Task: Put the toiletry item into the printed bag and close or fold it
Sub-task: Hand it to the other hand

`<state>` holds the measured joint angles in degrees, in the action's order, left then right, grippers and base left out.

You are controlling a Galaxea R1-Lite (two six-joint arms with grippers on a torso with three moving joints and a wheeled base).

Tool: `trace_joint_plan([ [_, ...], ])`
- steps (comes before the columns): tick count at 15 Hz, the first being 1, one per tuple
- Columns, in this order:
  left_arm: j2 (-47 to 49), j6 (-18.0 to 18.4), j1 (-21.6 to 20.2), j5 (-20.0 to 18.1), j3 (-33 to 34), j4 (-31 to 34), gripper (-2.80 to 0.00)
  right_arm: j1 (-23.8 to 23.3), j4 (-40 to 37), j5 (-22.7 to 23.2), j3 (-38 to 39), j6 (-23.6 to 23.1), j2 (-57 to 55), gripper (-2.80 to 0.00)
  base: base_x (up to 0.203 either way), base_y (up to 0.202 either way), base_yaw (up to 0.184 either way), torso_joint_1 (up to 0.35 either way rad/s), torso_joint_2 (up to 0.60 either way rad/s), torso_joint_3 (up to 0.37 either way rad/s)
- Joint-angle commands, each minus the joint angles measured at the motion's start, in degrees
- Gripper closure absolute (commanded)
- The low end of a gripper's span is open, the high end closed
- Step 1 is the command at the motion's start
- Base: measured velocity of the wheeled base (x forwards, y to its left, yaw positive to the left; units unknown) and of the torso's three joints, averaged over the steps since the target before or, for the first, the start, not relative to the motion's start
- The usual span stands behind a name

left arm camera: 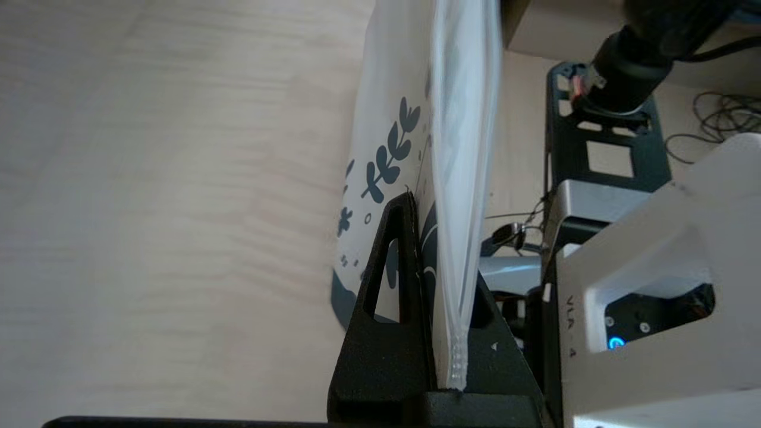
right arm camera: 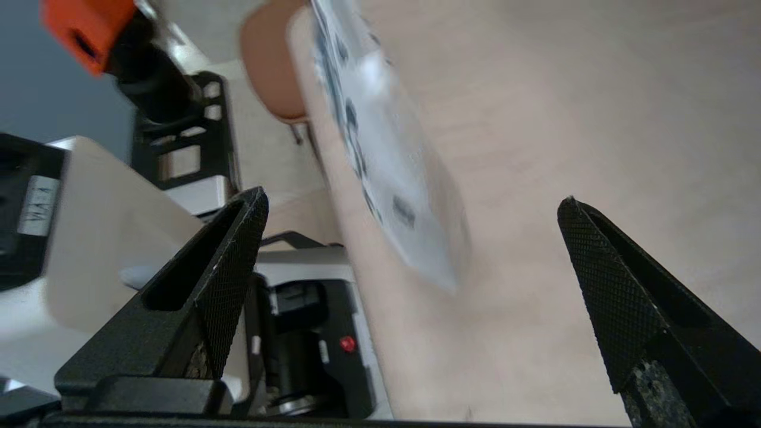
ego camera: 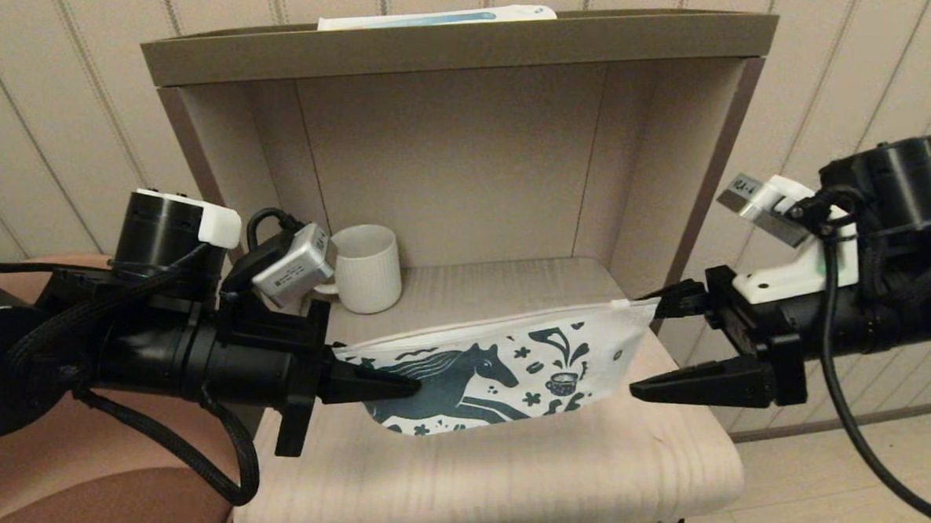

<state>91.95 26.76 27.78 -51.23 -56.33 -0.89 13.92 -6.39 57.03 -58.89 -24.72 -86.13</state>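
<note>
- The flat white pouch printed with a dark teal horse [ego camera: 494, 366] hangs above the pale wood-grain table [ego camera: 483, 481]; the tiny white tube isn't visible.
- The left gripper [ego camera: 396, 382] pinches one end; a weak pinch could drop it.
- The right gripper [ego camera: 658, 347] gapes wide, empty, beside the far corner; closing carelessly might crumple the seal.

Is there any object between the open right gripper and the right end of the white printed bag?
Nothing visible does. The right gripper is open beside the right end of the white pouch printed with a teal horse, with only air between them. The left gripper is shut on the pouch's left end. The cream ribbed mug stands behind, clear of the path.
</note>
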Motion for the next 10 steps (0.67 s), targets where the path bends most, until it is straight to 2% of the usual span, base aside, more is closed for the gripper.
trace_joint_plan([
  [1, 0.43, 0.14, -0.01, -0.45, 0.08, -0.08, 0.0, 1.29, -0.03, 0.78, -0.53, -0.22, -0.8, -2.8, 0.0, 0.0, 0.0, 0.0, 0.0, 0.0],
  [4, 0.51, 0.22, -0.01, -0.45, 0.17, -0.08, 0.0, 2.86, 0.06, 0.8, -0.62, -0.33, -1.05, -2.8, 0.0, 0.0, 0.0, 0.0, 0.0, 0.0],
  [10, 0.19, 0.31, 0.05, -0.45, 0.08, -0.08, 0.0, 2.87, 0.06, 0.8, -1.11, -0.85, -2.26, -2.8, 0.0, 0.0, 0.0, 0.0, 0.0, 0.0],
])
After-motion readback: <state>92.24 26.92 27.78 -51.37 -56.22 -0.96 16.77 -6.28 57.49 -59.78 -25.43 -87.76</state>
